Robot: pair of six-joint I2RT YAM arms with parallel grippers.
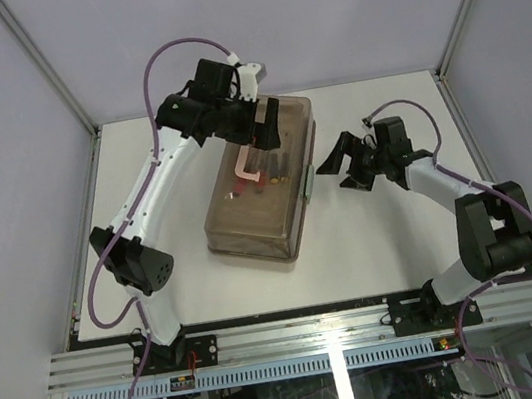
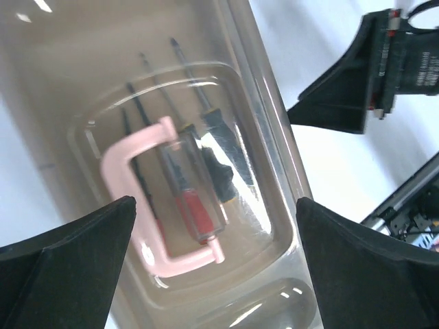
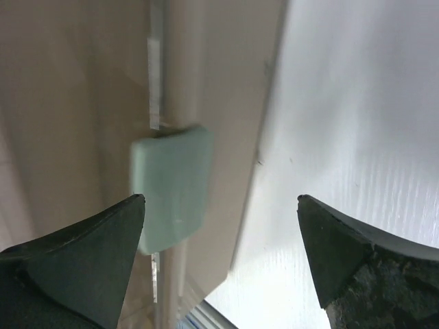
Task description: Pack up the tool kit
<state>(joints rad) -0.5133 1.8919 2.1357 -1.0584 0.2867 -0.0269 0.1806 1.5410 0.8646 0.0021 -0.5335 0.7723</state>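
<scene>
Toolbox (image 1: 255,196) lies closed in the middle of the table (image 1: 394,240). Its lid is under my left gripper (image 2: 214,202), and its side latch is just in front of my right gripper (image 3: 221,199). I count one box, one pink handle (image 2: 137,140), one pale green latch (image 3: 171,181) and two red-handled tools (image 2: 192,209) inside. Both pairs of fingers are spread wide and grasp nothing.

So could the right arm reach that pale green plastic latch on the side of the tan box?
Probably yes. The right tool stands open, facing the pale green plastic latch on the translucent tan toolbox, with nothing visible between them.
</scene>
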